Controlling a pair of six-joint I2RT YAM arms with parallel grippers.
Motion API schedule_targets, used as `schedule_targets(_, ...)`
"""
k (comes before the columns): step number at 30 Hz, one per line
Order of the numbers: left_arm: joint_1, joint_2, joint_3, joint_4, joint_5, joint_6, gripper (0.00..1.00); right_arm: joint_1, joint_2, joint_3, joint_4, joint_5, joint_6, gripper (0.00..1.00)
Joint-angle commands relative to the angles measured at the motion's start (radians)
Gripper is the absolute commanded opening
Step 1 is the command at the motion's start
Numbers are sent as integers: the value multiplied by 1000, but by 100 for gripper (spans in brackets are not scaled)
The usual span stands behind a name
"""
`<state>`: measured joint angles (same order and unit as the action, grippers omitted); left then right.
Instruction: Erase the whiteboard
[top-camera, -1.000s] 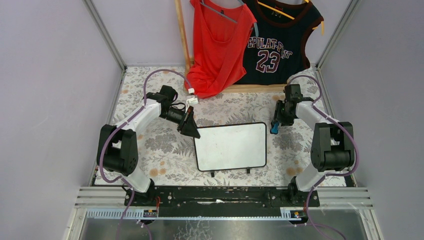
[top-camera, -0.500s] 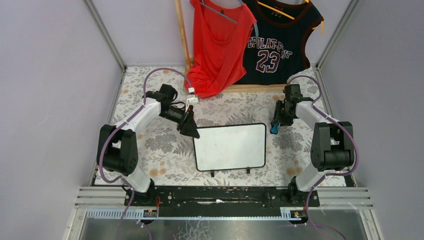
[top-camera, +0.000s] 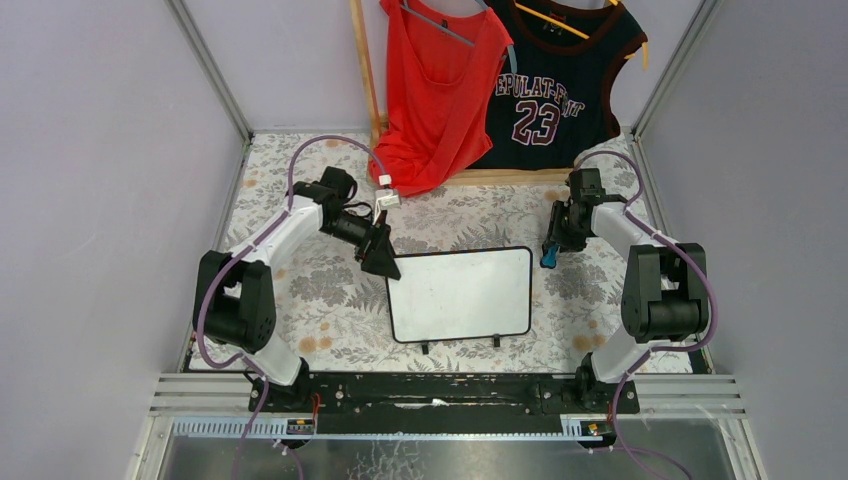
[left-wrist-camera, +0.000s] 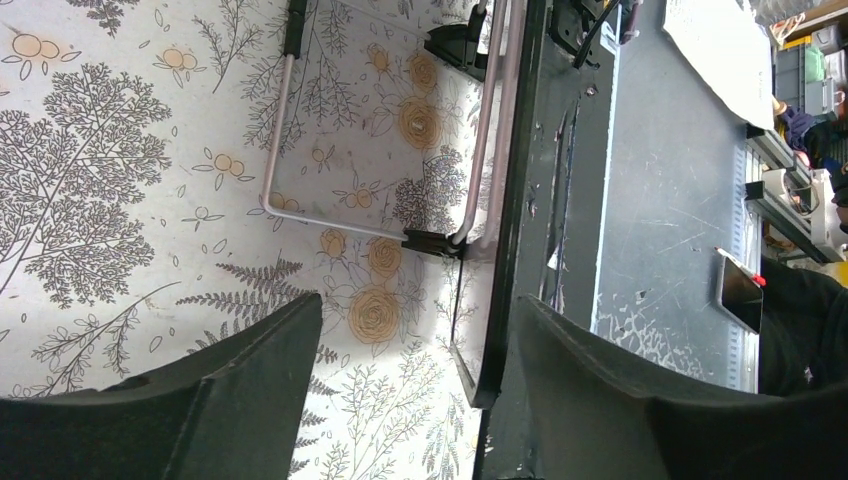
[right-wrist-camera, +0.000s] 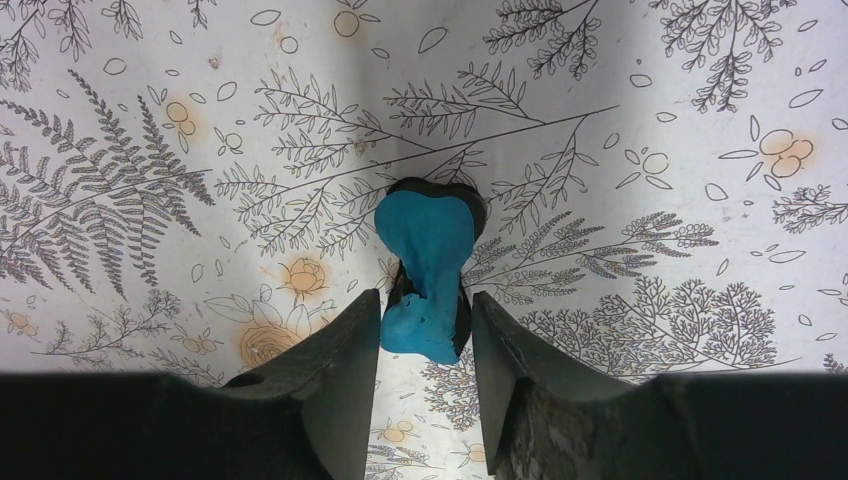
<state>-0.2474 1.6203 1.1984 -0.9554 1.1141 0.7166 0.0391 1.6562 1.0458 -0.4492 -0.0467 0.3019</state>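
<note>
On the table (top-camera: 300, 290), whiteboard (top-camera: 460, 294), left claw (top-camera: 382, 262) released at its corner, right claw (top-camera: 548, 258) beside, grasping eraser (right-wrist-camera: 425, 240)

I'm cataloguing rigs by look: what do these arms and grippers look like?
Both the left arm and right arm have white link shells between chunky black joint housings. A purple cable loops along each. The left gripper and right gripper have matte black, wedge-shaped fingers. No markings are legible.
</note>
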Motion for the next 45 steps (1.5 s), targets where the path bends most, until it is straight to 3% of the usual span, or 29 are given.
schedule_targets(1,-7,-41,24,26,-8,-27,72,-2,-5,7,20,-16,-11,44)
schedule_targets(10,-7,-89,63,48,-41,-67,85,-2,-19,2,23,-12,-10,43)
schedule_targets(18,50,-206,34,367,-255,-369,94,-2,-54,-18,42,-5,-11,43)
schedule_targets(25,195,-284,30,619,-470,-616,96,-2,-92,-45,76,6,-9,42)
schedule_targets(29,219,-339,-94,806,-846,-691,96,-2,-157,-83,116,40,-3,42)
schedule_targets(31,221,-368,-177,876,-965,-700,100,-2,-202,-110,149,52,-1,42)
schedule_targets(37,241,-401,-360,1028,-1085,-727,100,-1,-331,-204,255,116,10,42)
schedule_targets(41,273,-384,-437,1101,-1077,-747,100,5,-391,-254,298,179,1,43)
schedule_targets(45,287,-387,-540,1219,-1083,-761,100,45,-565,-447,561,207,-51,47)
